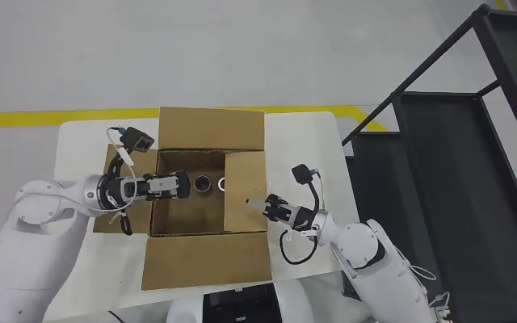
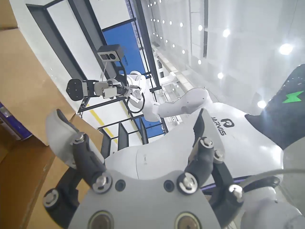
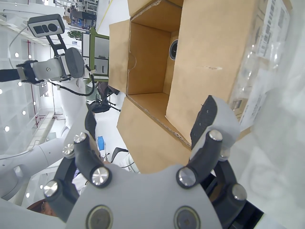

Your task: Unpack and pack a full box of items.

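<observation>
An open cardboard box [image 1: 212, 129] stands mid-table, its right flap [image 1: 244, 190] folded in over the opening. A round dark can and a white round item lie inside at the far wall; the can [image 3: 174, 49] shows past the flap [image 3: 205, 48]. My left gripper [image 1: 174, 185] is above the box's left side, open [image 2: 128, 125] and holding nothing, with the box wall [image 2: 23, 77] below it. My right gripper [image 1: 260, 202] sits at the folded flap's outer edge, open [image 3: 150, 120], its fingers apart from the cardboard.
The box's other three flaps stick outward above the white table [image 1: 299, 137]. A blue item [image 2: 9, 120] shows low inside the box. Black metal stairs [image 1: 436, 129] stand off the table's right side. A yellow floor line [image 1: 48, 118] runs behind.
</observation>
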Robot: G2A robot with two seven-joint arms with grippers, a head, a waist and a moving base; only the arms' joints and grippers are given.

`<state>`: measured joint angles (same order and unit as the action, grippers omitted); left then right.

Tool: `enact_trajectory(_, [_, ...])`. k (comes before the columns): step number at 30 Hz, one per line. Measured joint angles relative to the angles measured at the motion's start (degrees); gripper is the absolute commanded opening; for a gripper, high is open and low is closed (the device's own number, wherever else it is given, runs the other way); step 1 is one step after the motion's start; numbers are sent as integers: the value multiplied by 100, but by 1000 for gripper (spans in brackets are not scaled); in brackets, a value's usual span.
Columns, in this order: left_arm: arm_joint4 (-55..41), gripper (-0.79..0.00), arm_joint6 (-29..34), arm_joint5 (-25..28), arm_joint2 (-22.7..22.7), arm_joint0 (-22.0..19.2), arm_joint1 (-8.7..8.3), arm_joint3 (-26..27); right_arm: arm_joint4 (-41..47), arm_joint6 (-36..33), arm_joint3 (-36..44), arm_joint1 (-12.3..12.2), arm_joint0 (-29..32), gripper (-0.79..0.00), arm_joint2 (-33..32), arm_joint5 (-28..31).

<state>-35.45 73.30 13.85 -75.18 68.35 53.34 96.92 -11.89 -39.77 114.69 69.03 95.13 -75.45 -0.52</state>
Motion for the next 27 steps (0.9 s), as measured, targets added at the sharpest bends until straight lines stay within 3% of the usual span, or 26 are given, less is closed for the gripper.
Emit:
enact_trajectory(7, [885, 0, -259, 190, 726, -177, 104, -100, -51, 130, 35, -34, 116, 0, -67, -43])
enact_trajectory(18, [1773, 0, -708, 521, 1584, -732, 307, -1101, -51, 399, 319, -103, 425, 0, -445, -44])
enact_trajectory(27, [2226, 0, -1381, 952, 2061, -887, 479, -1564, -19, 469, 462, -157, 682, 0, -750, -12])
